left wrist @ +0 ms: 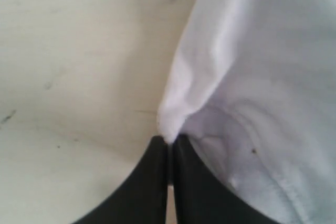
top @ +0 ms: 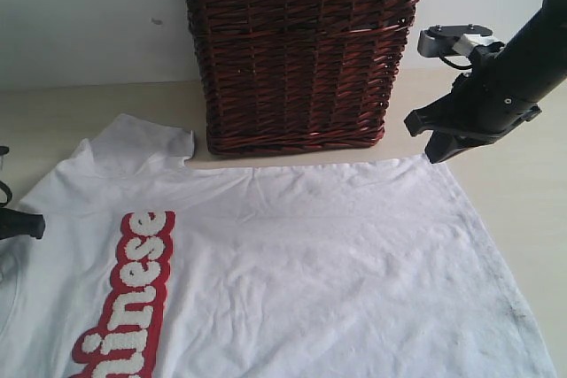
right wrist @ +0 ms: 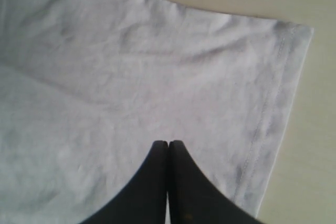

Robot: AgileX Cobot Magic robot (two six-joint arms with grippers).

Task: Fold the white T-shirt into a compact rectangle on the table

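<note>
The white T-shirt (top: pixel 301 263) lies spread flat on the table (top: pixel 71 117), its red band of fuzzy white lettering (top: pixel 133 294) near the left. At the shirt's left edge my left gripper (left wrist: pixel 170 141) is shut, pinching a small raised fold of the white T-shirt (left wrist: pixel 252 77) between its black tips. Only a dark part of that gripper (top: pixel 27 226) shows at the exterior view's left border. My right gripper (top: pixel 436 155) hovers over the shirt's far right corner. Its jaws (right wrist: pixel 168 143) are shut with nothing between them, above the hemmed cloth (right wrist: pixel 131 77).
A tall dark brown wicker basket (top: pixel 297 50) stands at the back of the table, just behind the shirt's far edge. A white wall (top: pixel 89 6) rises behind it. Bare table (right wrist: pixel 315 129) shows beyond the shirt's right hem.
</note>
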